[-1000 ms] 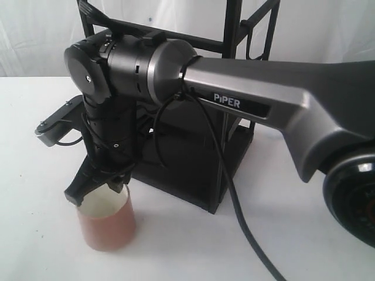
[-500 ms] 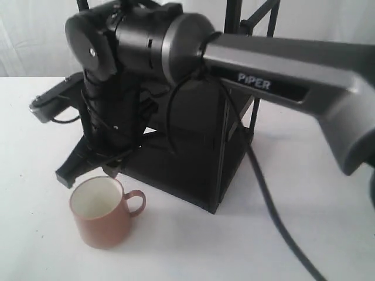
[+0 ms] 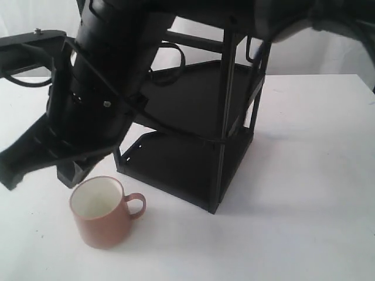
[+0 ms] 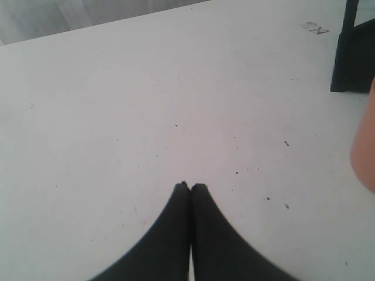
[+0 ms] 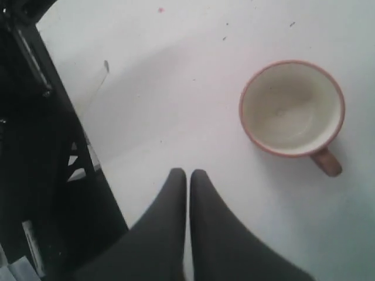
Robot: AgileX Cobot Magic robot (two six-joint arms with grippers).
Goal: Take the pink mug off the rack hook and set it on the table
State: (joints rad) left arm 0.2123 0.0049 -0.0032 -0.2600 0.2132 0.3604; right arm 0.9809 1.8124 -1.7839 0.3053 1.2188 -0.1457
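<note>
The pink mug (image 3: 104, 212) stands upright on the white table (image 3: 304, 193), handle pointing toward the rack (image 3: 199, 129), just in front of the rack's near left corner. From above, the right wrist view shows the mug (image 5: 291, 108) with its cream inside empty. My right gripper (image 3: 44, 170) hangs above and left of the mug, clear of it; its fingers are shut with nothing between them (image 5: 188, 173). My left gripper (image 4: 190, 186) is shut and empty over bare table, with a sliver of the pink mug (image 4: 366, 146) at that view's edge.
The black rack's lower shelf (image 3: 176, 167) sits close behind the mug. The right arm's bulky black body (image 3: 111, 64) reaches across in front of the rack's upper left. A rack foot (image 4: 351, 52) shows in the left wrist view.
The right gripper has let go of the mug and lifted up and away toward the camera. The mug stays standing on the table, unmoved over the last half second.
</note>
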